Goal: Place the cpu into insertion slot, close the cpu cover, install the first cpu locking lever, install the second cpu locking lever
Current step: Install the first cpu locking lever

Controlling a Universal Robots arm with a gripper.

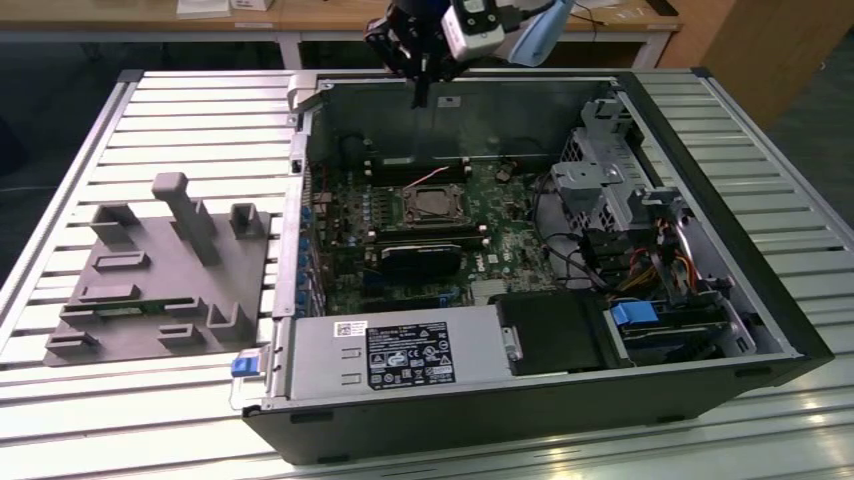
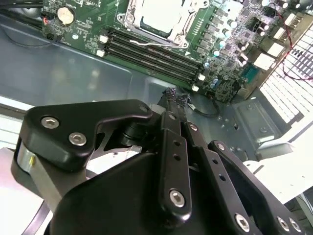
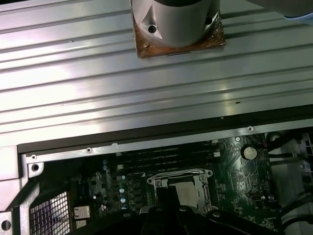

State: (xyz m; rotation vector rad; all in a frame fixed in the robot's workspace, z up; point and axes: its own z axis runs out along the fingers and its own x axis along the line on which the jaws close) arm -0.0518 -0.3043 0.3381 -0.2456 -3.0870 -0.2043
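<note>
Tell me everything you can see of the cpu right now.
The cpu is a small, flat, square chip with a dull silver-grey metal top. It lies level in the insertion slot on the green board inside the open case. Its top shows through the window of the silver cover that frames it. Long black memory slots run beside it. Nothing grips it: the gripper hangs well above, apart from it.

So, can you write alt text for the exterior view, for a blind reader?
An open computer case lies on a slatted metal table, its green board exposed, and the arm's tool hangs over the case's rim, apart from the insertion slot. A grey fixture plate sits at the exterior view's left.
</note>
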